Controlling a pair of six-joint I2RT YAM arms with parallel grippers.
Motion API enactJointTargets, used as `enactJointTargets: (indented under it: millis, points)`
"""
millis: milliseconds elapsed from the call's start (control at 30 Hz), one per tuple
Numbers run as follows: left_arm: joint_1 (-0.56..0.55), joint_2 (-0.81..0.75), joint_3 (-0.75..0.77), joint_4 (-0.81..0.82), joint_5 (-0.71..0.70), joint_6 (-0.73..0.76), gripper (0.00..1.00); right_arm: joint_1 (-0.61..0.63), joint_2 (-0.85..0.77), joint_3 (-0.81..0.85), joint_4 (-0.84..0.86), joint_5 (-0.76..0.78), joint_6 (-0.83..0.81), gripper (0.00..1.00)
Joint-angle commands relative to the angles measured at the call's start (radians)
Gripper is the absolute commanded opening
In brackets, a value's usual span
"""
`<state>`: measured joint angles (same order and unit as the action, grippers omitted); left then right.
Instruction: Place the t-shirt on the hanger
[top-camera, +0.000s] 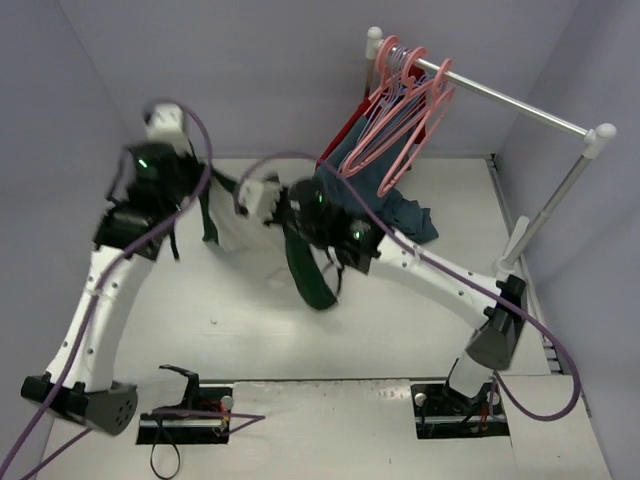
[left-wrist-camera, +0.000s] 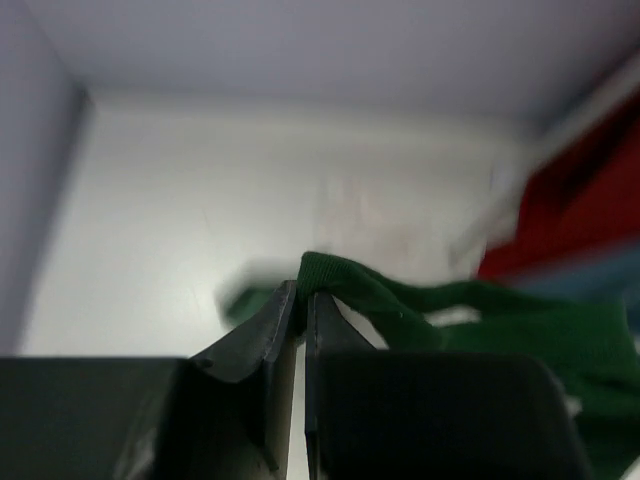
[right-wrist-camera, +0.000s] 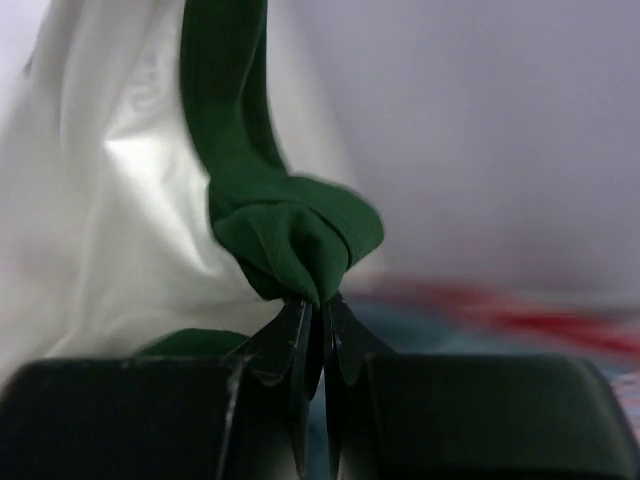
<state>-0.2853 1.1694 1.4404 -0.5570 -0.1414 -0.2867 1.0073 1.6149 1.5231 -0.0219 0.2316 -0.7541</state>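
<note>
The t-shirt (top-camera: 232, 228), cream-white with dark green trim, hangs in the air between my two grippers above the table, and a green sleeve (top-camera: 315, 275) droops below. My left gripper (top-camera: 205, 192) is shut on its green edge, seen in the left wrist view with the jaws (left-wrist-camera: 301, 292) pinching green fabric (left-wrist-camera: 400, 300). My right gripper (top-camera: 247, 200) is shut on a bunched green fold (right-wrist-camera: 290, 235), with the tips (right-wrist-camera: 320, 305) closed and cream cloth (right-wrist-camera: 100, 200) beside them. Several pink hangers (top-camera: 405, 105) hang on the rack at the back right, apart from the shirt.
The rack's metal rail (top-camera: 510, 105) runs from a white post at the back to another post (top-camera: 600, 135) at the right. A red garment (top-camera: 350, 125) and a blue-grey garment (top-camera: 405, 215) hang and pile beneath the hangers. Grey walls enclose the white table (top-camera: 250, 330).
</note>
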Motion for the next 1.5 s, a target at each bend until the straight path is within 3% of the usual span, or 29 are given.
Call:
enactJointTargets:
  millis: [0, 100, 167, 300, 500, 533, 633, 733, 767, 900, 933, 967, 1033, 1067, 1267, 1467]
  points:
    - [0.097, 0.054, 0.535, 0.059, -0.037, 0.182, 0.00, -0.002, 0.072, 0.577, 0.152, 0.042, -0.369, 0.00]
    - [0.095, 0.054, 0.623, 0.079, -0.015, 0.203, 0.00, 0.006, 0.103, 0.671, 0.210, -0.020, -0.423, 0.00]
    - [0.096, 0.002, 0.571, 0.129, 0.033, 0.199, 0.00, 0.008, 0.044, 0.565, 0.211, -0.064, -0.453, 0.06]
    - [0.095, -0.132, 0.259, 0.167, 0.022, 0.193, 0.00, 0.004, -0.074, 0.233, 0.215, -0.022, -0.409, 0.07]
    - [0.035, -0.346, -0.321, 0.170, 0.031, 0.028, 0.00, -0.029, -0.231, -0.372, 0.226, -0.052, -0.082, 0.02]
    - [0.025, -0.360, -0.327, 0.172, 0.031, 0.026, 0.00, -0.027, -0.236, -0.377, 0.226, -0.061, -0.079, 0.01]
    - [0.001, -0.413, -0.595, 0.162, 0.017, -0.087, 0.00, -0.018, -0.232, -0.620, 0.230, -0.078, 0.126, 0.00]
    - [-0.014, -0.471, -0.706, 0.133, 0.057, -0.144, 0.00, 0.013, -0.254, -0.719, 0.228, -0.102, 0.261, 0.00]
    - [-0.017, -0.493, -0.725, 0.111, 0.066, -0.154, 0.00, 0.017, -0.274, -0.741, 0.227, -0.113, 0.302, 0.02]
    - [-0.025, -0.598, -0.733, -0.034, 0.091, -0.200, 0.02, 0.034, -0.368, -0.777, 0.189, -0.191, 0.475, 0.33]
    - [-0.025, -0.615, -0.723, -0.054, 0.105, -0.206, 0.15, 0.035, -0.395, -0.778, 0.179, -0.202, 0.530, 0.43]
    - [-0.026, -0.628, -0.715, -0.074, 0.112, -0.212, 0.39, 0.036, -0.413, -0.777, 0.168, -0.193, 0.561, 0.47]
    - [-0.026, -0.626, -0.683, -0.099, 0.119, -0.214, 0.60, 0.034, -0.442, -0.772, 0.146, -0.132, 0.640, 0.56]
    - [-0.026, -0.612, -0.653, -0.114, 0.114, -0.210, 0.65, 0.032, -0.457, -0.765, 0.137, -0.106, 0.666, 0.57]
    - [-0.027, -0.524, -0.496, -0.157, 0.141, -0.181, 0.71, 0.008, -0.568, -0.630, 0.117, 0.220, 0.738, 0.68]
    - [-0.028, -0.502, -0.503, -0.185, 0.062, -0.244, 0.71, -0.061, -0.589, -0.422, 0.105, 0.616, 0.814, 0.74]
